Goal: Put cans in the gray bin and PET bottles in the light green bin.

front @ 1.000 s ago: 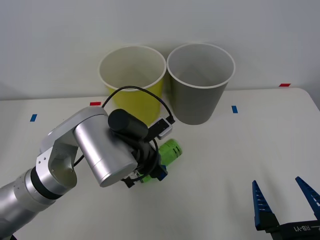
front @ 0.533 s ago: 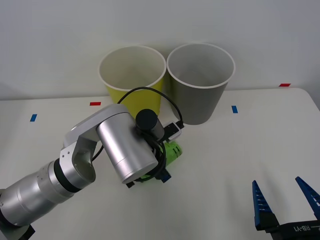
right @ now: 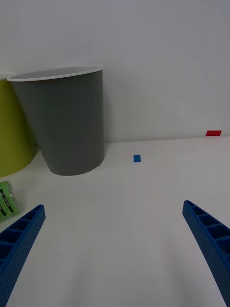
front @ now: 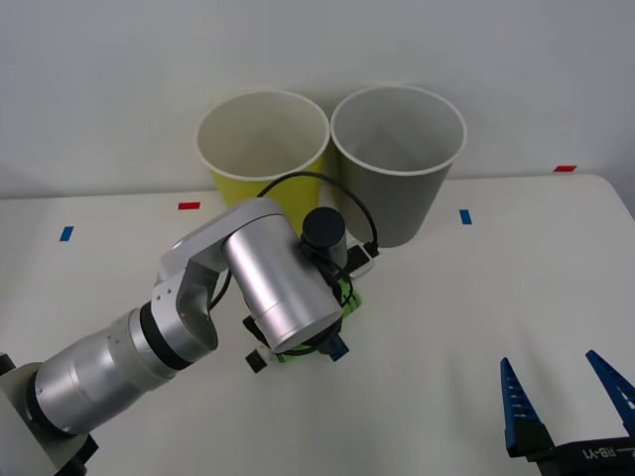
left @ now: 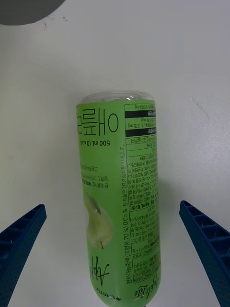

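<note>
Since the earlier frames the left arm (front: 268, 288) has swung rightward and forward across the table (front: 516, 288), so that its wrist now sits over the bottle (front: 347, 296), covering most of it in the front view. The left gripper (left: 115, 259) is released: its blue fingers (left: 21, 240) stand wide apart on either side of the bottle, with clear table between each finger and the label. The bottle lies on its side on the table, just in front of the two bins, near the base of the gray bin (front: 397, 164). In the left wrist view its green label with an apple print runs lengthwise between the fingers. The green bin (front: 262, 149) and the gray bin stand upright side by side at the far edge of the table, rims nearly touching, green on the robot's left. The right gripper (front: 568, 407) is parked above the near right of the table, well apart from the bottle, fingers spread open. Small blue and red tape marks (front: 464, 216) lie on the table
</note>
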`<action>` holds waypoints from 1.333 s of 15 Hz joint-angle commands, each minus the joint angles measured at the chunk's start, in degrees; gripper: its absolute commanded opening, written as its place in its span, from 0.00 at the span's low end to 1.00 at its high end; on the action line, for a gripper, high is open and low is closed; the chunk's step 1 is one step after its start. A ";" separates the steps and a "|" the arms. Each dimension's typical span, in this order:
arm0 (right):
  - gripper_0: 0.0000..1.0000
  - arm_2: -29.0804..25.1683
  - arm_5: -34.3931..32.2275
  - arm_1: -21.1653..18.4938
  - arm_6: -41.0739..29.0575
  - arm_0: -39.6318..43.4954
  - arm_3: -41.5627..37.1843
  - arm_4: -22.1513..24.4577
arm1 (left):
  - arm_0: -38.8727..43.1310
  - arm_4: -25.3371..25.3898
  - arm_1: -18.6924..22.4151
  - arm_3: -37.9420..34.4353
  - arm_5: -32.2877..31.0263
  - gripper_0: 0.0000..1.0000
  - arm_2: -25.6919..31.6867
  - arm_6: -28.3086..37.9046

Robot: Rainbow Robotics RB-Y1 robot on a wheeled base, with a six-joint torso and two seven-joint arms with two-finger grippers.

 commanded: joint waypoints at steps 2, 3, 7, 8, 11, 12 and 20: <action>1.00 0.00 0.00 0.00 0.00 0.00 0.00 0.00 | -2.69 0.11 -1.72 4.53 -0.14 0.96 -0.96 0.12; 1.00 0.00 0.00 0.00 0.00 0.00 0.00 0.00 | -3.40 0.11 -2.42 6.20 -0.14 0.96 -0.96 0.56; 1.00 0.00 0.00 0.00 0.00 0.00 0.00 0.00 | -4.45 0.11 -5.41 10.15 -0.05 0.96 -0.96 1.27; 1.00 0.00 0.00 0.00 0.00 0.00 0.00 0.00 | -4.80 0.11 -5.94 10.86 -0.05 0.96 -0.96 1.44; 1.00 0.00 0.00 0.00 0.00 0.00 0.00 0.00 | -6.03 0.20 -7.08 13.58 -0.14 0.96 -0.87 1.71; 1.00 0.00 0.00 0.00 0.00 0.00 0.00 0.00 | -6.47 0.20 -7.52 14.72 -0.05 0.96 -0.87 1.71; 1.00 0.00 0.00 0.00 0.00 0.00 0.00 0.00 | -8.05 0.20 -9.63 21.05 -1.02 0.96 0.01 1.53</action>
